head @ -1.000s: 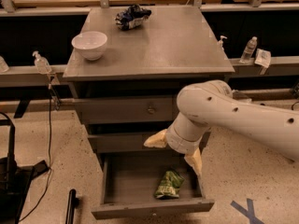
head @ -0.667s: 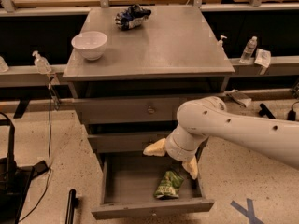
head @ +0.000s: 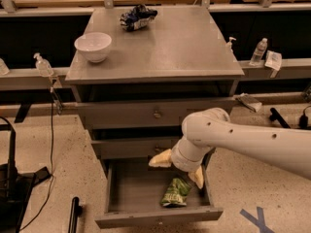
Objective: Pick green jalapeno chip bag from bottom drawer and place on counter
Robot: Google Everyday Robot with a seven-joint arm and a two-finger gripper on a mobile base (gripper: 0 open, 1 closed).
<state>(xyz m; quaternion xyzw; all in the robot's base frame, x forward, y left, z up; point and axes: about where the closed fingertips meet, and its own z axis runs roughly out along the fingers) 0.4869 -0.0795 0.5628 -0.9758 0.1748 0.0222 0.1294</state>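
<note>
Green jalapeno chip bag (head: pixel 176 192) lies on the floor of the bottom drawer (head: pixel 131 191), low in the frame and a little right of centre, toward the drawer's right wall and near its front panel. In the single camera view the drawer stands pulled out, so access is settled, but the bag is not yet grasped. The gripper (head: pixel 175 173) hangs just above the bag, at the end of the white arm that comes in from the right edge. Its two pale fingers are spread wide apart with nothing between them; whether the lower one touches the bag I cannot tell. The counter (head: pixel 165 47) fills the upper middle of the frame, carrying a white bowl (head: pixel 93 46) at its left and a dark blue-and-white bag (head: pixel 138 17) near its back edge. By my judgement the task is early: closing on the bag, lifting it out and setting it on the counter are all left to do.
</note>
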